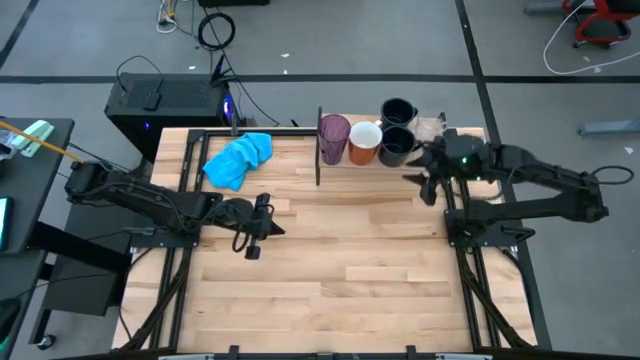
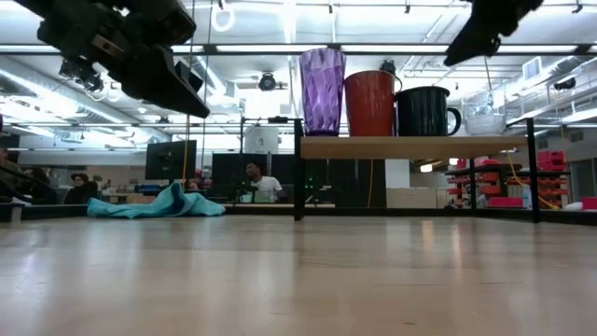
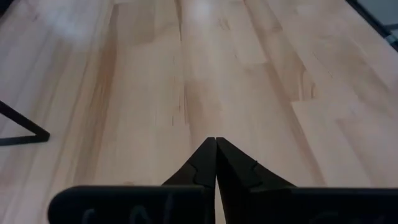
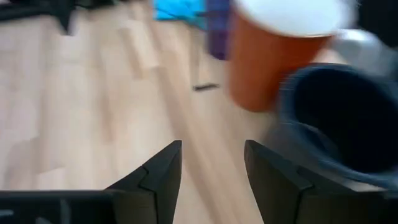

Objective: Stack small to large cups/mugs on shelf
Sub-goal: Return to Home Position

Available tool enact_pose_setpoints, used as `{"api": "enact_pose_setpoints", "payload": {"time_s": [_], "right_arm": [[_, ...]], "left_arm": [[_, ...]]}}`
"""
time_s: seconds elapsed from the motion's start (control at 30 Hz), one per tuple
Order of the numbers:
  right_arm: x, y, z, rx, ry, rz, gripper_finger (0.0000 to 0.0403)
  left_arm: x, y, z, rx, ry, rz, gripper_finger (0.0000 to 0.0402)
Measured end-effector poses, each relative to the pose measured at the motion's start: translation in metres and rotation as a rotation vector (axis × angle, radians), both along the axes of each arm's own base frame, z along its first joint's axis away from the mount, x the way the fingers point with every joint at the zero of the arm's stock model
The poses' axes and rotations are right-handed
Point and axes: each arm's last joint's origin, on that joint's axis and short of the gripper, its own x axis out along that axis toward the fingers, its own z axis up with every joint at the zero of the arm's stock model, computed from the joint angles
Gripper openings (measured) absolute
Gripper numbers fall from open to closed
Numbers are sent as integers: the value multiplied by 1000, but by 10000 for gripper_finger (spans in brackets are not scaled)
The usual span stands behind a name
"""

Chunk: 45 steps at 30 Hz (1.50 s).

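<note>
Right pincer [image 4: 212, 149]: jaws apart, nothing between them. It hangs over the bench [image 1: 330, 270], just short of the shelf [image 2: 410, 147]; in the low view it sits above the cup rims.

Shelf load, all upright, in a row whose long axis runs the way the right pincer points, along its right side:
- purple tumbler [image 1: 333, 138] is farthest from it, beside the dark upright panel [image 1: 319, 148]
- orange mug [image 1: 364, 142] comes next
- navy mug [image 1: 396, 146] is nearest the fingertips
- second navy mug [image 1: 398, 110] stands behind that one
- clear glass [image 2: 485, 110] is at the row's end; one or two, cannot tell

Left pincer [image 3: 216, 146]: fingers pressed together, empty, over bare bench, well apart from the shelf.

Judgement: placing looks unfinished and a grasp is still to come. The right arm is the near one. The navy mug lies just to the right of its open jaws, so the hand should keep clear of it on the way. Risk: a finger clipping the mug rim or the glass.
</note>
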Motion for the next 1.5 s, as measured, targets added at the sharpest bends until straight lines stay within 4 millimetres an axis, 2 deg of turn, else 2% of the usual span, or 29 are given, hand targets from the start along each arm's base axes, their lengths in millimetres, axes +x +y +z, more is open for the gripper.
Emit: {"api": "enact_pose_setpoints", "payload": {"time_s": [0.17, 0.4, 0.77, 0.9, 1.03, 1.2, 1.3, 1.5], "right_arm": [[5, 9, -31, 0, -164, 110, 180], [0, 18, -59, -33, -367, 239, 180], [-19, 21, -110, -74, -647, 261, 158], [-24, 22, -127, -95, -713, 261, 140], [-27, 22, -144, -107, -736, 260, 123], [-31, 22, -155, -98, -717, 255, 104], [-31, 23, -161, -62, -651, 247, 92], [-31, 23, -161, -47, -650, 243, 66]], "left_arm": [[-1, 4, -6, -9, -54, 18, 12], [-9, 16, -15, -41, -99, 85, 11], [-46, 34, -20, -81, -261, 221, 8], [-62, 40, -31, -106, -326, 296, 14], [-76, 43, -40, -132, -409, 344, 6], [-90, 46, -49, -125, -460, 439, 9], [-94, 45, -47, -115, -473, 448, 5], [-101, 40, -36, -24, -565, 406, 4]]}}
